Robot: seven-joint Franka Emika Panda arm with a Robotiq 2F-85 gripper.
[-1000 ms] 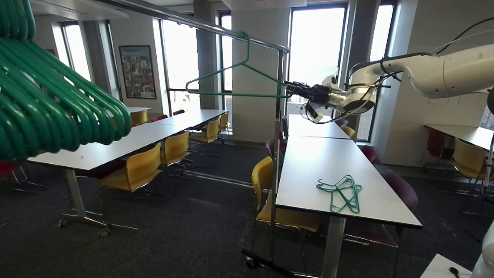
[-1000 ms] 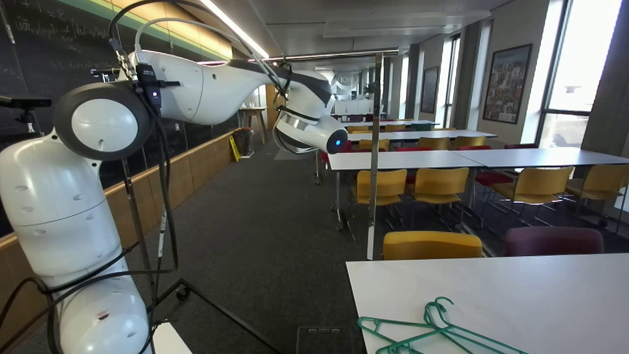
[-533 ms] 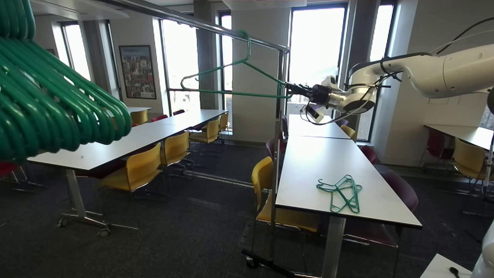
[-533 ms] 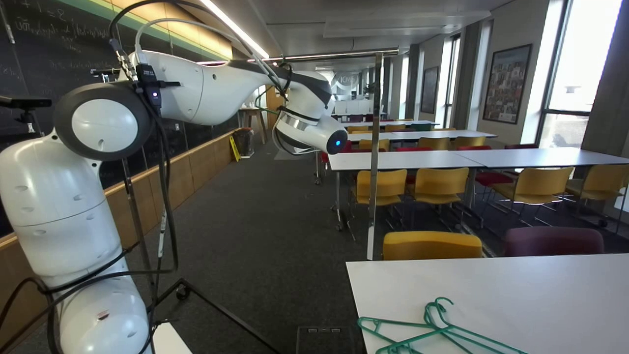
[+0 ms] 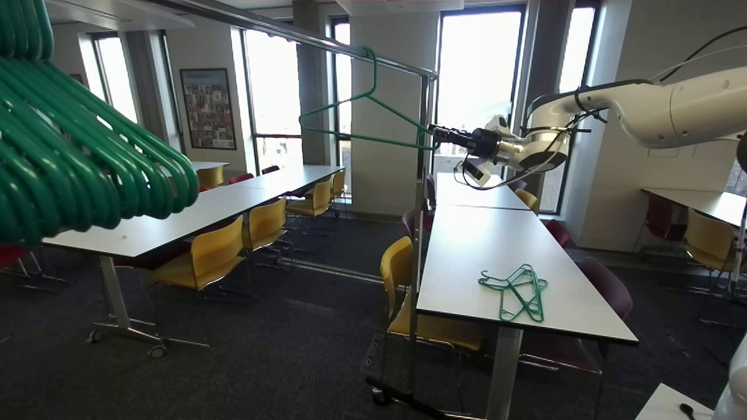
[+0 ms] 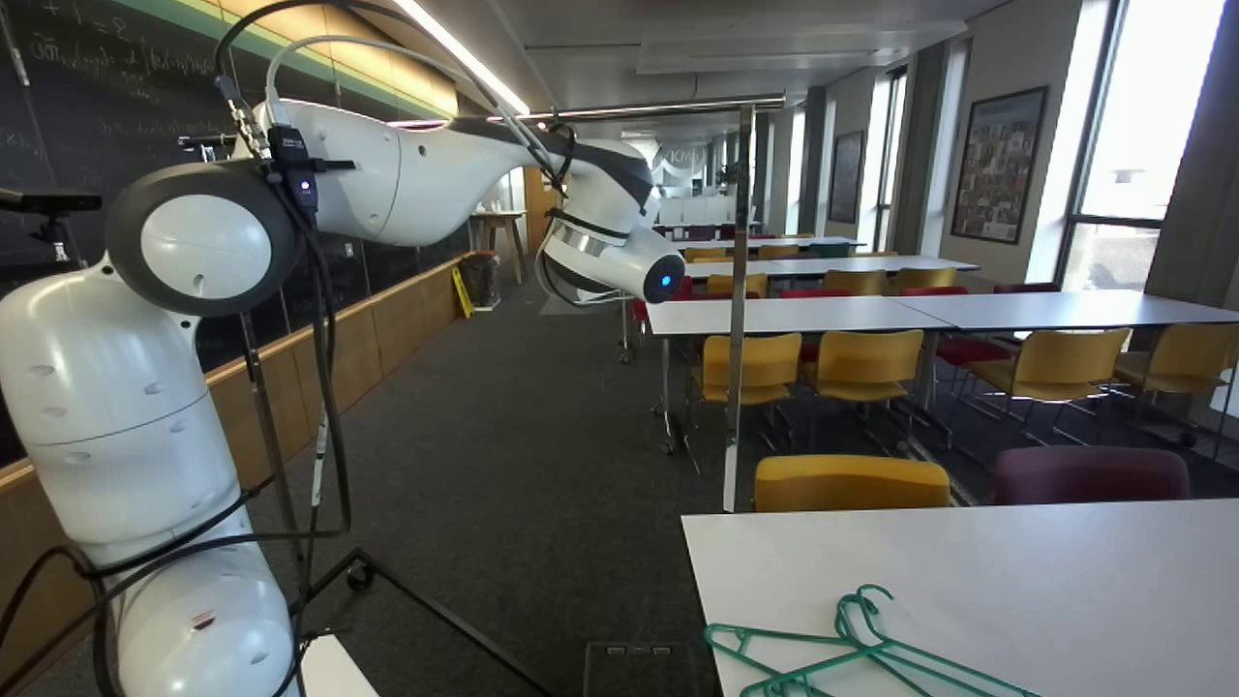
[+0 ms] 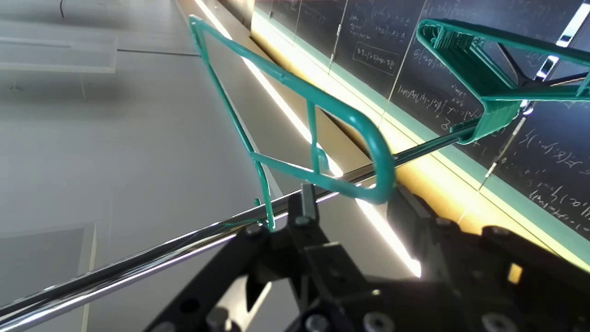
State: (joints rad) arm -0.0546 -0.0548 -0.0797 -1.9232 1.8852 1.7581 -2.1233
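A green plastic hanger (image 5: 379,140) hangs by its hook from a metal rail (image 5: 402,66), near the rail's end, in an exterior view. My gripper (image 5: 433,135) is at the hanger's near lower corner. In the wrist view the gripper (image 7: 355,198) has its black fingers apart, with the hanger's rounded corner (image 7: 385,161) at the fingertips, close to the right finger; whether it touches is unclear. The rail also crosses the wrist view (image 7: 138,265). In an exterior view the arm's wrist (image 6: 619,257) hides the gripper and the hanger.
Several green hangers (image 5: 87,157) hang farther along the rail; they show in the wrist view (image 7: 484,78). Loose green hangers (image 5: 510,285) lie on a white table (image 5: 478,233), seen in both exterior views. The rack's upright post (image 6: 738,310) and a yellow chair (image 5: 400,262) stand beside the table.
The hanger's far end swings, first a little outward, then back toward the gripper, while its hook stays on the rail. The arm has barely moved.
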